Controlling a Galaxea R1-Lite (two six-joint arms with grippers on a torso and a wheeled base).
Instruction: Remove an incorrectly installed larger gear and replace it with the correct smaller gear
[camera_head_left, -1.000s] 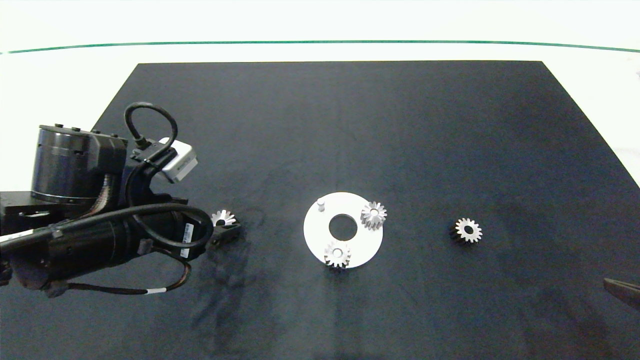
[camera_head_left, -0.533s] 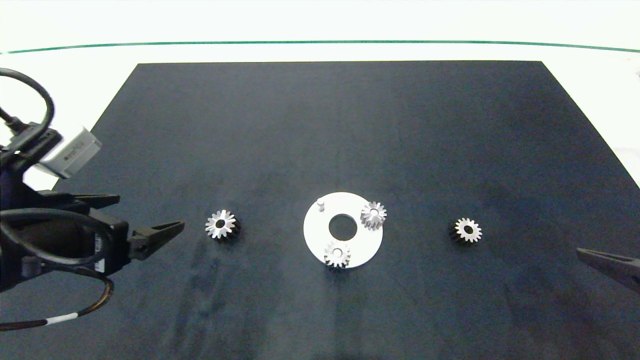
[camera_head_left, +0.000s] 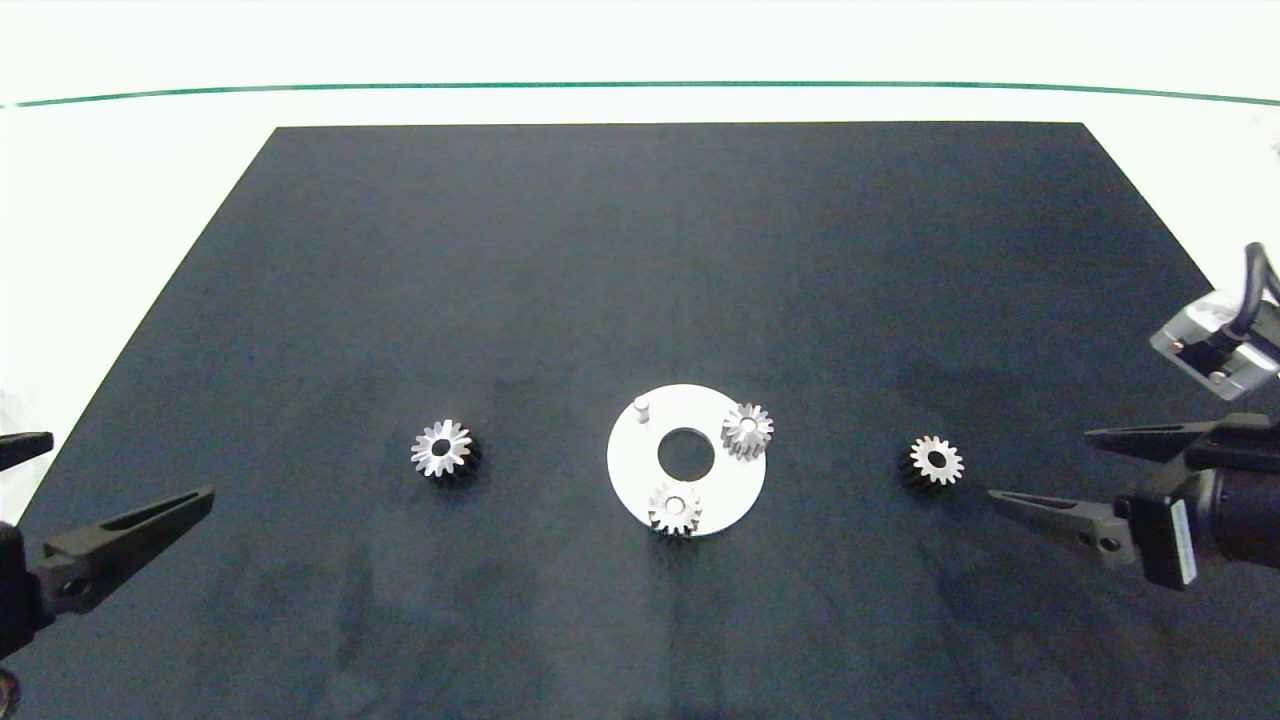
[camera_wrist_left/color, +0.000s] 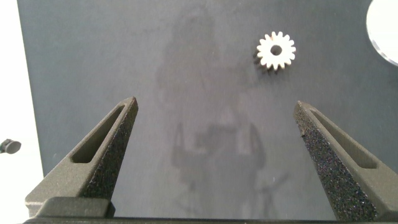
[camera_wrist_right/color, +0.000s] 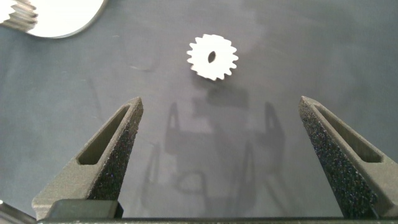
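Observation:
The larger gear (camera_head_left: 445, 450), star-faced with dark sides, lies flat on the black mat left of the white disc (camera_head_left: 636, 470). It also shows in the left wrist view (camera_wrist_left/color: 276, 51). My left gripper (camera_head_left: 132, 465) is open at the mat's lower left corner, well clear of that gear, with nothing between its fingers (camera_wrist_left/color: 216, 102). The smaller gear (camera_head_left: 933, 461) lies on the mat right of the disc. My right gripper (camera_head_left: 1040, 464) is open just right of it, and the gear (camera_wrist_right/color: 212, 56) lies a short way ahead of the fingers (camera_wrist_right/color: 221, 99).
The disc carries two small gears (camera_head_left: 747, 430) (camera_head_left: 675, 508), a bare white peg (camera_head_left: 642, 406) and a centre hole. The black mat (camera_head_left: 640, 250) lies on a white table. The disc's edge (camera_wrist_right/color: 62, 18) shows in the right wrist view.
My left gripper moved away from the larger gear on the mat and pulled back to the left edge. My right gripper came in from the right edge toward the smaller gear.

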